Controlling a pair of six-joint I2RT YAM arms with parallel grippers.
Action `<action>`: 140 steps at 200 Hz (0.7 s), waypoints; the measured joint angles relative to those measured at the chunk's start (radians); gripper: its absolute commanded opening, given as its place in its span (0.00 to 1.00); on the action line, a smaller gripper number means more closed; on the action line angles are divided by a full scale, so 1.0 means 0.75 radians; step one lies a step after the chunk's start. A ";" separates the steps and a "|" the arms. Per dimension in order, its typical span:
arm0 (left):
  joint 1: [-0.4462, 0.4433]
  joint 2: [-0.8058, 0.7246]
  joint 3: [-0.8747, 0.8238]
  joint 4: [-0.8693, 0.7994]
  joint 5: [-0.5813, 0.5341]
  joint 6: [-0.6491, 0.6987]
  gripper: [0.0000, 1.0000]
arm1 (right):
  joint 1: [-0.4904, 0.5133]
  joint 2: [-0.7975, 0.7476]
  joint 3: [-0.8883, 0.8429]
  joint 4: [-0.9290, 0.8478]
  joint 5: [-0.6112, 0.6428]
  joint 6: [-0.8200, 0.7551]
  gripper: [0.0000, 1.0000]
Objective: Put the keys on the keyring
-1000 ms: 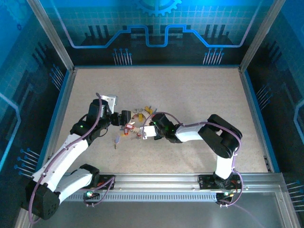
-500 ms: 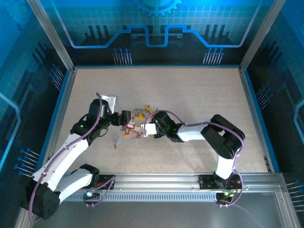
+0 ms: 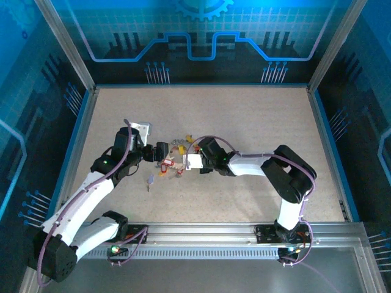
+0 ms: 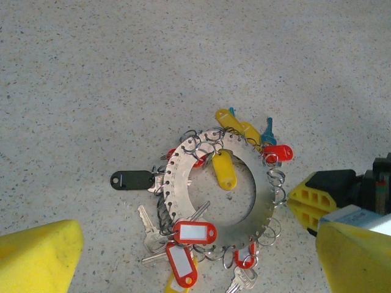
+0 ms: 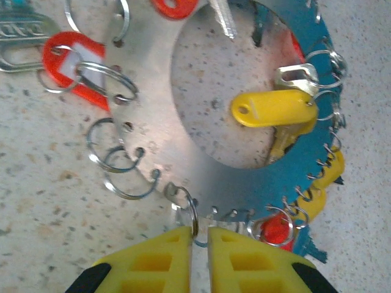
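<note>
Left wrist, flat perforated metal keyring (image 4: pixel 235 229)

We are looking at a plain silver-grey keyring (image 4: pixel 235 234) lying on a beige table (image 4: pixel 91 73) speckled with dark flecks. We are seeing keys (image 4: pixel 194 232) wearing red tags with white labels, plus a yellow tag (image 4: pixel 224 170), a blue head (image 4: pixel 267 131) and a black tag (image 4: pixel 133 180). We are seeing the right gripper (image 5: pixel 200 238) showing yellow fingers.
</note>
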 measured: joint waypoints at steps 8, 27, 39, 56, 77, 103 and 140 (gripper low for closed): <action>0.000 0.000 0.000 0.000 0.000 0.000 0.99 | -0.004 0.000 0.008 -0.010 0.000 0.001 0.19; 0.000 0.000 0.000 0.000 0.000 0.000 0.99 | -0.004 0.003 0.019 -0.032 -0.001 -0.001 0.23; 0.000 0.000 0.000 0.000 0.000 0.000 0.99 | -0.002 0.007 0.019 -0.041 0.000 -0.002 0.26; 0.000 0.000 0.000 0.000 0.000 0.000 0.99 | -0.002 0.018 0.019 -0.059 -0.001 -0.005 0.30; 0.000 0.000 0.000 0.000 0.001 0.000 0.99 | -0.002 0.022 0.020 -0.082 -0.005 -0.007 0.32; 0.000 0.001 0.000 0.000 0.000 0.000 0.99 | -0.002 0.025 0.033 -0.098 -0.005 -0.006 0.35; 0.000 0.001 0.000 0.000 0.000 -0.001 0.99 | -0.002 0.028 0.053 -0.103 -0.037 -0.001 0.36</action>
